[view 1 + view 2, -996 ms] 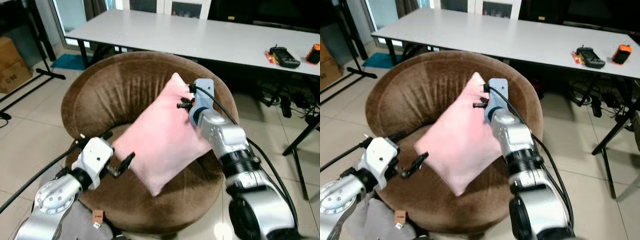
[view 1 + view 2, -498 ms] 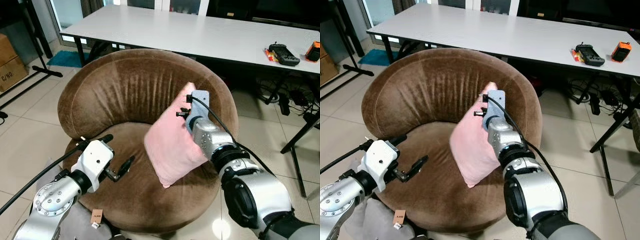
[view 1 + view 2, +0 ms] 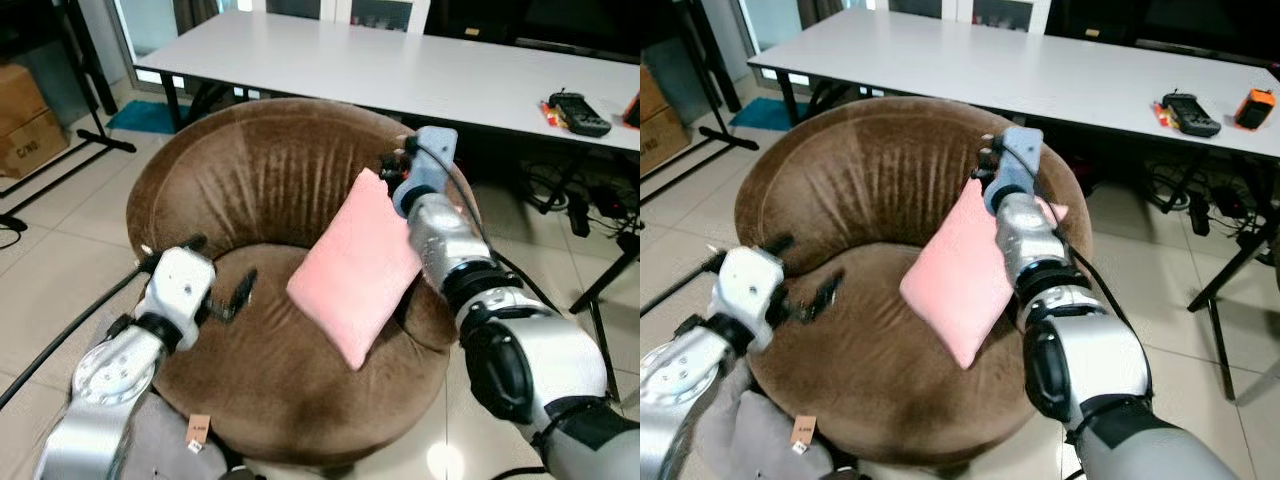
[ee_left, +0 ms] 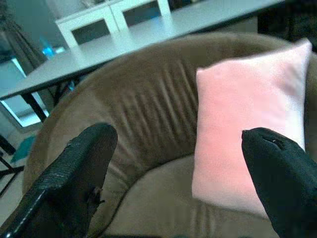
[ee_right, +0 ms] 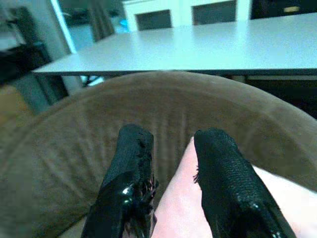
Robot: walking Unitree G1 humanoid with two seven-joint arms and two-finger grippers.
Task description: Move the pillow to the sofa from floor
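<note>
The pink pillow (image 3: 360, 265) stands tilted on the seat of the round brown sofa chair (image 3: 250, 170), leaning on its backrest. My right gripper (image 3: 397, 165) is at the pillow's top corner near the backrest rim. In the right wrist view its fingers (image 5: 136, 148) stand a little apart, with the pink corner (image 5: 181, 198) rising between them, so it is open. Over the seat's left side, a hand's width from the pillow, hovers my left gripper (image 3: 218, 268), wide open and holding nothing. The left wrist view shows the pillow (image 4: 247, 114) between its spread fingers.
A long white table (image 3: 400, 60) stands right behind the sofa chair, with a black device (image 3: 577, 110) on its right end. Cables (image 3: 600, 200) and table legs crowd the floor at the right. A cardboard box (image 3: 25, 115) sits at the far left, a grey cloth (image 3: 150, 450) by my feet.
The pillow went from hanging in my right gripper to leaning on the backrest, and the right gripper's fingers have parted at its top corner. The left gripper swung left, away from the pillow.
</note>
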